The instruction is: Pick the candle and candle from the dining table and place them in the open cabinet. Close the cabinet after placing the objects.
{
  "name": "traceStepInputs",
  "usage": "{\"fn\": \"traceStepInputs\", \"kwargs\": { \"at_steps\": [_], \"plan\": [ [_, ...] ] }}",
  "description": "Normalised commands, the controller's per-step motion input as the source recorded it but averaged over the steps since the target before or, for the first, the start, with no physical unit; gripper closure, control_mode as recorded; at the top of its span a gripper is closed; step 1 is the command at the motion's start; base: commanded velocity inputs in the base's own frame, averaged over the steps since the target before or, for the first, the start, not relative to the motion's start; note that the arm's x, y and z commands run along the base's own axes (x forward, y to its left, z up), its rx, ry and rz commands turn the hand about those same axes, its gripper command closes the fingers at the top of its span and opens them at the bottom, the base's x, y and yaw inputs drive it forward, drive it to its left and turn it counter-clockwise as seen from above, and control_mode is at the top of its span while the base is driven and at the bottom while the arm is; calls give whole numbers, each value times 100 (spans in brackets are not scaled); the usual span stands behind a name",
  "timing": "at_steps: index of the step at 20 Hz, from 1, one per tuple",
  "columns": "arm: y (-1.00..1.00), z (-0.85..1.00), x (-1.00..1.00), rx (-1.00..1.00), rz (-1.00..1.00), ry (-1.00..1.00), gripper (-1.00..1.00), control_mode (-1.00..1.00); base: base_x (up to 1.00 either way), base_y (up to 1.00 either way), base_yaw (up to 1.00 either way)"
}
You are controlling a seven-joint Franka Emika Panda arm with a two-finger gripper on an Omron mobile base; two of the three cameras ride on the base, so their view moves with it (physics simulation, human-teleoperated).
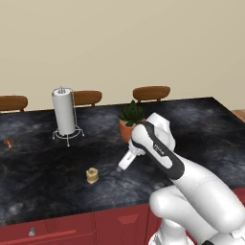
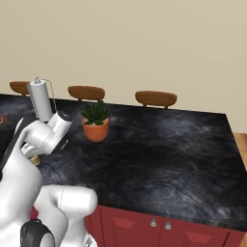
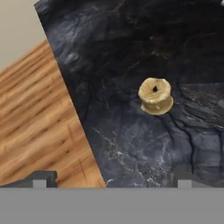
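A glossy white arm (image 1: 191, 191) of rounded segments, with black bands at its joints.

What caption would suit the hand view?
Open gripper hovering above a short squat tan-yellow jar candle on the black marbled stone table.

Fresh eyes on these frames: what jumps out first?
The white arm, reaching over the black marbled dining table, its open gripper hanging above the squat tan jar candle near the front edge. Behind stand a paper towel holder and a potted plant by the far edge.
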Motion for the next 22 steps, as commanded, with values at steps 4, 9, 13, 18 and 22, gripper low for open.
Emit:
{"fn": "traceStepInputs", "kwargs": {
  "at_steps": [4, 9, 13, 18, 22],
  "plan": [
    [10, -31, 0, 1, 6, 0, -100, -100, 0, 0, 0],
    [3, -26, 1, 0, 1, -4, -100, -100, 0, 0, 0],
    [1, -21, 2, 1, 4, -6, -100, -100, 0, 0, 0],
    [0, -7, 0, 8, 6, -13, -100, -100, 0, 0, 0],
    [0, -3, 0, 12, 4, -15, -100, -100, 0, 0, 0]
  ]
}}
